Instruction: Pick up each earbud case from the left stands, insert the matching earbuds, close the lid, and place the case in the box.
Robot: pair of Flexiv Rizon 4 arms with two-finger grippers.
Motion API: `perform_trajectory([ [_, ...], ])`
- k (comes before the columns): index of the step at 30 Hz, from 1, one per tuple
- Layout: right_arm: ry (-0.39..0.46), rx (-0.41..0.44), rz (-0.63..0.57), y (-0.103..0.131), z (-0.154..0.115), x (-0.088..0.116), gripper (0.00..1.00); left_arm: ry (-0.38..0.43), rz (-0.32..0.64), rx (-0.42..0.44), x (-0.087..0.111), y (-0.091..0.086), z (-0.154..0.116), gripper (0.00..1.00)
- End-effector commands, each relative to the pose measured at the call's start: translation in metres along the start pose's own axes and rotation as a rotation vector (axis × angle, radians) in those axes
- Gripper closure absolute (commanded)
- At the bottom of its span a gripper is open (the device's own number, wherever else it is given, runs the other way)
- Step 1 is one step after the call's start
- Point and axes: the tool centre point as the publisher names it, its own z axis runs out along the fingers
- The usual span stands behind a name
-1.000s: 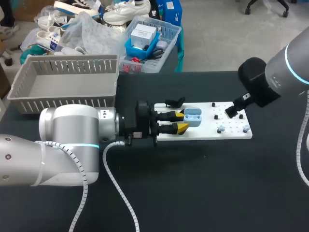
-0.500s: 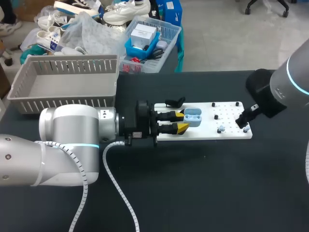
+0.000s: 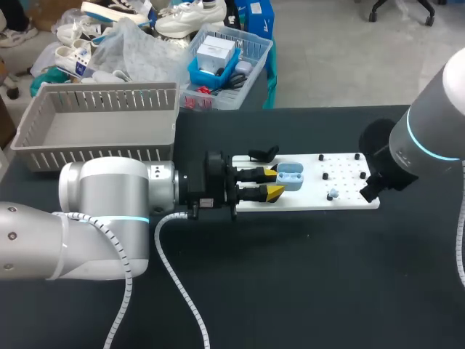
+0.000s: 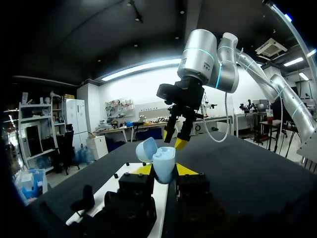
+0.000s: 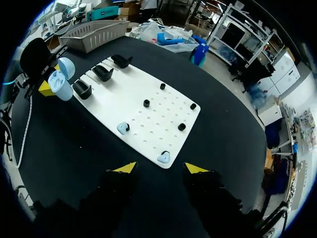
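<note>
A light blue earbud case with its lid up sits over the left part of the white board. My left gripper is shut on it. In the left wrist view the case stands between the yellow fingertips. Two light blue earbuds lie on the board's right part, one further in and one at the near corner. My right gripper hovers open just short of the corner earbud, its fingers to either side without touching it. In the head view the right gripper covers that corner.
A grey slatted basket stands at the back left of the table. Black stands sit on the board's left part, black pegs on its right. Dark tabletop spreads out in front of the board.
My right arm has swung from the board's far right edge to its near right corner. My left gripper and the case have stayed put.
</note>
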Motion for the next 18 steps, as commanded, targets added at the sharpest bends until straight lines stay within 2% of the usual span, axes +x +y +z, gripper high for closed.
perform_trajectory([
  [1, 0.009, 0.146, -0.004, 0.005, 0.012, 0.001, 0.49, 0.001, 0.001, -0.003, 0.000, 0.000, 0.001, 1.00],
  [12, 0.049, 0.159, -0.028, 0.004, 0.027, 0.001, 0.54, 0.001, 0.001, -0.003, 0.000, 0.000, 0.001, 1.00],
  [18, 0.065, 0.164, -0.034, 0.001, 0.033, 0.002, 0.60, 0.001, 0.001, -0.003, 0.000, 0.000, 0.001, 1.00],
])
